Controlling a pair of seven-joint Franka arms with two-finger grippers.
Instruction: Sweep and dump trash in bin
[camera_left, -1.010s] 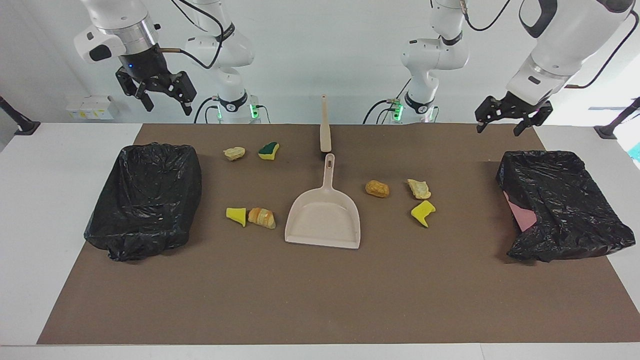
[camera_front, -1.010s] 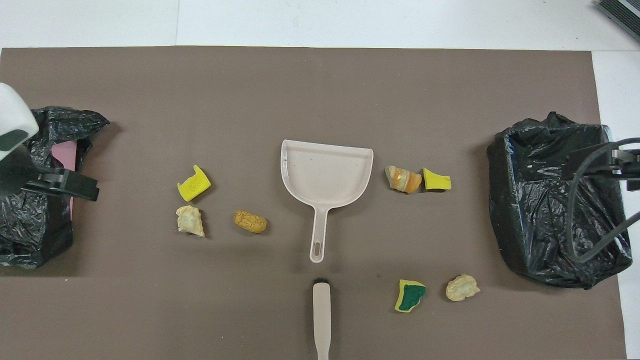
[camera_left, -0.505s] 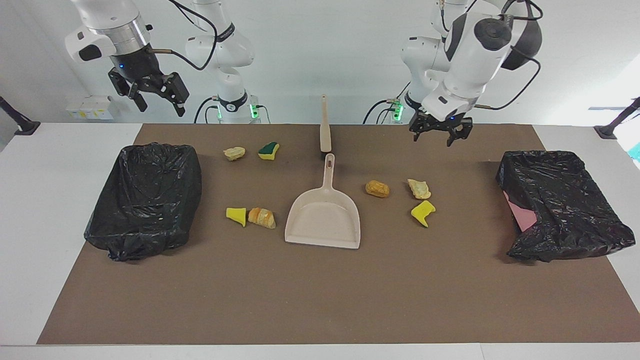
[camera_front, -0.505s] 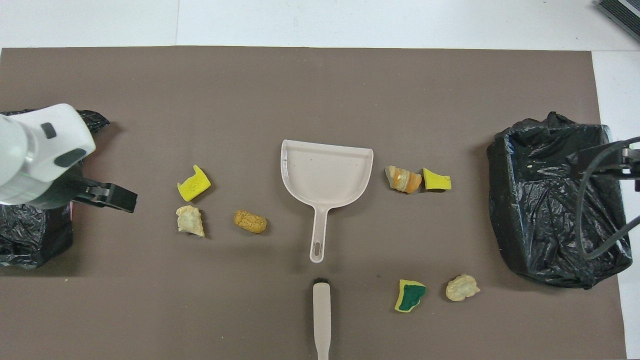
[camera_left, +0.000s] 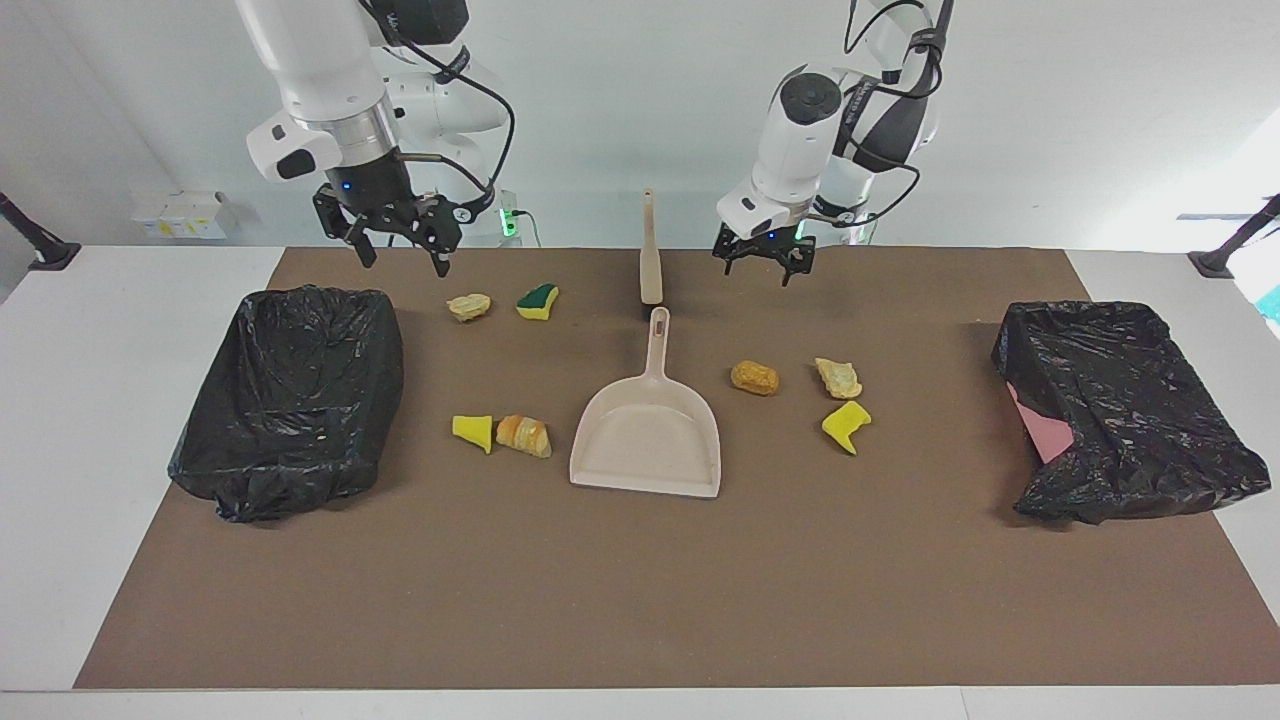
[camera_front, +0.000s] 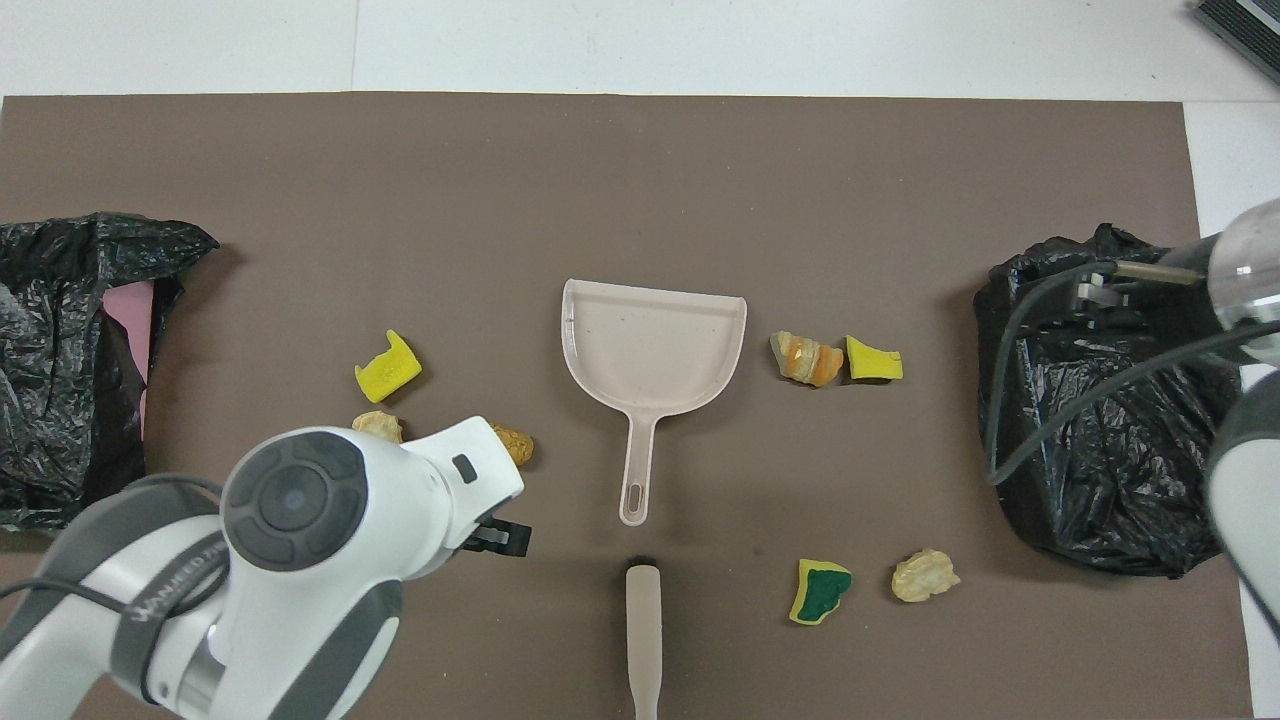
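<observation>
Trash (camera_left: 838, 378) lies scattered beside the dustpan (camera_left: 648, 440), apparently untouched.

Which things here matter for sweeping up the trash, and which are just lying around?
For the job: seven trash scraps, such as the croissant; dustpan; brush handle; two black-lined bins.

Just there: brown mat; small white boxes off the mat.

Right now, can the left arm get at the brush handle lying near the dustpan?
Probably yes. The left gripper hangs open above the mat beside the brush handle, and nothing stands between them; the dustpan lies clear of the path.
</observation>
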